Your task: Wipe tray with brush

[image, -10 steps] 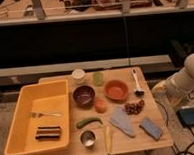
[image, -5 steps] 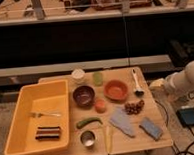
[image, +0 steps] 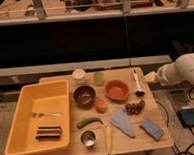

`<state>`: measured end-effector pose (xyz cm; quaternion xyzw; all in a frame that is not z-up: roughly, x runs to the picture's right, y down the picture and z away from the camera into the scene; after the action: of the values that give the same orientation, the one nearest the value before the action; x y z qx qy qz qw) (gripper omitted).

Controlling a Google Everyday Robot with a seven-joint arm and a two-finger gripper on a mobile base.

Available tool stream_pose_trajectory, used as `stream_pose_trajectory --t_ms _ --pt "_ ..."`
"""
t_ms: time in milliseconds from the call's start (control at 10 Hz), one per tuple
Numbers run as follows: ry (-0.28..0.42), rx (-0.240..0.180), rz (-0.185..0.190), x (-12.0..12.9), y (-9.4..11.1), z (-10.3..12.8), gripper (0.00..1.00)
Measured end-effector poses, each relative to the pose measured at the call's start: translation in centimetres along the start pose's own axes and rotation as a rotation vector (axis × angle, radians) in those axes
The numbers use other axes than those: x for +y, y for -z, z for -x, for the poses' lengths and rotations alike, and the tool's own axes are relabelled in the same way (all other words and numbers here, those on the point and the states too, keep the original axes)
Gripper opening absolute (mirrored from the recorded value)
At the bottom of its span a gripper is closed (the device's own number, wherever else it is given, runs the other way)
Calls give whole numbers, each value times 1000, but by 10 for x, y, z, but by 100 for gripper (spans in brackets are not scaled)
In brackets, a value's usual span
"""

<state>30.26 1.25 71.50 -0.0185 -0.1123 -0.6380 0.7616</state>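
Tray (image: pixel 42 98) of yellow plastic takes up the left end of the desk (image: pixel 135 143). Inside it lie a silver fork (image: pixel 45 114) near the middle and a dark striped block (image: pixel 48 132) closer to the front wall.

Just right of the tray stand a pale round cup (image: pixel 79 74) at the back, a dark bowl (image: pixel 84 95) in front of it, then a green vegetable (image: pixel 88 122) and a small metal cup (image: pixel 87 138) near the front edge. A light green cup (image: pixel 98 78), a small orange fruit (image: pixel 101 105) and a slim yellow item (image: pixel 107 136) follow. Further right come the round orange bowl (image: pixel 116 89), a grey cloth (image: pixel 122 123), a bunch of dark grapes (image: pixel 134 107) and a blue sponge (image: pixel 152 129).

The brush (image: pixel 137 83) lies on the desk near the right edge, beside the orange bowl, white handle pointing to the back and dark head toward the grapes, well apart from the tray.

The tool (image: pixel 150 77) hovers just right of the brush handle at the desk's right edge, jaws spread and holding nothing, on the white arm (image: pixel 185 70) that reaches in from the right.
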Motion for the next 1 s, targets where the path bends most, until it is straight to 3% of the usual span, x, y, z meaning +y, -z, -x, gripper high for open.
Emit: stream_pose_trajectory --t_ms 300,500,800,1000 --pt "38 7 18 -4 -3 8 65" --pt "148 14 28 -16 -13 11 65" --pt "309 10 40 -43 -58 -12 65" --pt "390 -27 49 -59 -108 -39 65"
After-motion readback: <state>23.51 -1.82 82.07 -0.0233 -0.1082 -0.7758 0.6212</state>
